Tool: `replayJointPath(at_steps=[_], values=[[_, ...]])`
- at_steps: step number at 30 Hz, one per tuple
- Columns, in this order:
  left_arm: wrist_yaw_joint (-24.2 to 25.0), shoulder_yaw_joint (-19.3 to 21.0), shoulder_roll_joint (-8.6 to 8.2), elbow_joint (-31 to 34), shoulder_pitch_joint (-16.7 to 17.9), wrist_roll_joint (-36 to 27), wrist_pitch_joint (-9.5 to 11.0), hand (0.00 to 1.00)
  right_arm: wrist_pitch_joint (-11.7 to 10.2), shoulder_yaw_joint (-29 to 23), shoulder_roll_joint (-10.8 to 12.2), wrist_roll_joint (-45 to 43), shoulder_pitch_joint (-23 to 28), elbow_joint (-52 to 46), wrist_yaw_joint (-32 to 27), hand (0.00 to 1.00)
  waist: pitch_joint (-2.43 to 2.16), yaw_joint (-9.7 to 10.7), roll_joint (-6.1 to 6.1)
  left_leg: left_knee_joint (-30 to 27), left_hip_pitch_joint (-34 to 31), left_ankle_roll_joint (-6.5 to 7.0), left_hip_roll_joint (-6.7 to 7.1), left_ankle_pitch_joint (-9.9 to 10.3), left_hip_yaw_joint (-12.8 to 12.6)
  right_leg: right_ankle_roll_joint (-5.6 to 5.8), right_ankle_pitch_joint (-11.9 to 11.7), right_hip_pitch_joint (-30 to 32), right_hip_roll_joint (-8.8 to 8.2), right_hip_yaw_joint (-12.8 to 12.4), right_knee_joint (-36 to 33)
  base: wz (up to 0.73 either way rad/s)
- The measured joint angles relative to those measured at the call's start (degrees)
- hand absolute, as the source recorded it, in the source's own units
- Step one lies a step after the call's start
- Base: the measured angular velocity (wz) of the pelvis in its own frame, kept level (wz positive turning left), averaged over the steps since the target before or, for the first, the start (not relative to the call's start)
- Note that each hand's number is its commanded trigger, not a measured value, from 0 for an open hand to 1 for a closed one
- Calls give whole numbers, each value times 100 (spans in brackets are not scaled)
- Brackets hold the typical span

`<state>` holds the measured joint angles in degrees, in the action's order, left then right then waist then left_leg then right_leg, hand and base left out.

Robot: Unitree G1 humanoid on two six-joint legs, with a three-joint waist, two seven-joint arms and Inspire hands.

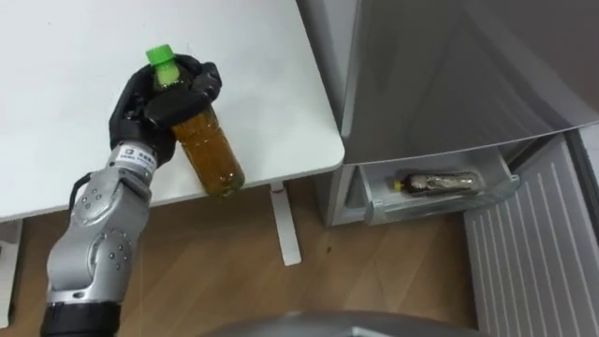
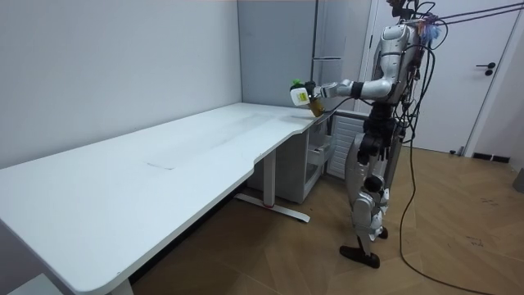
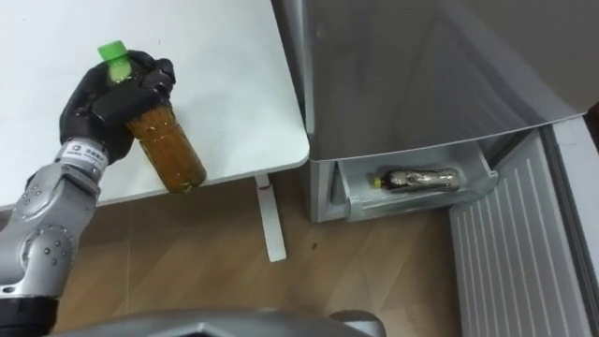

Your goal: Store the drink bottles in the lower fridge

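Bottle (image 1: 206, 145), green cap, amber drink: clamped near the neck in the left hand (image 1: 154, 98), fingers curled round it, body tilted, held above the table (image 1: 262, 75) corner. Probably lifted clear for carrying across. Second bottle (image 1: 435, 181) lies on its side in the open drawer (image 1: 430, 204) low in the fridge (image 1: 449, 75), just beside the table. White tabletop, wood floor (image 1: 374, 271); robot stands at the corner.

No print is legible anywhere. The left hand (image 1: 137, 107) has small dark marks on white at its wrist, perhaps lettering, too fine to read.
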<state>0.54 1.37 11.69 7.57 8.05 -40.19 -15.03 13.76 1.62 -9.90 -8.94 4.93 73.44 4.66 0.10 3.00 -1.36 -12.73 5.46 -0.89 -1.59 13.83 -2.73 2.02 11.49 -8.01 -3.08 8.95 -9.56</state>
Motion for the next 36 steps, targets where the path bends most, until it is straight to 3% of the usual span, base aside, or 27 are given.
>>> replayJointPath(at_steps=[7, 17, 23, 31, 36], values=[[290, -395, -117, -25, 233, -433, -20, 100, 17, 176, -1, -1, -99, 21, -36, 0, 61, -94, 44, -32, -56, 2, 35, -14, 78, 3, 28, -9, -32, 113, 37, 6], [710, -637, -172, -209, 520, -917, -114, 100, 123, 260, -45, 5, -252, -10, 43, 0, 46, -195, 89, -99, -191, 3, 51, -14, 213, 1, 25, 27, -45, 279, 47, 7], [920, -853, -171, -532, 561, -919, -107, 100, 122, 406, -88, 6, -265, -111, -10, 0, 45, -188, 79, -99, -167, 2, 51, -15, 279, 2, 25, -36, -50, 392, -18, 6], [1137, -964, -149, -770, 651, -891, -97, 100, 62, 393, -132, 248, -336, -248, -90, 0, 79, -191, 126, -205, -247, 11, 81, -18, 315, 16, 47, -89, -83, 471, 2, 5], [1221, -970, -134, -782, 652, -435, -35, 100, 2, 405, -132, 233, -330, -452, -102, 0, 74, -191, 153, -243, -317, 23, 91, -32, 336, 19, 49, -41, -90, 496, -27, 5]])
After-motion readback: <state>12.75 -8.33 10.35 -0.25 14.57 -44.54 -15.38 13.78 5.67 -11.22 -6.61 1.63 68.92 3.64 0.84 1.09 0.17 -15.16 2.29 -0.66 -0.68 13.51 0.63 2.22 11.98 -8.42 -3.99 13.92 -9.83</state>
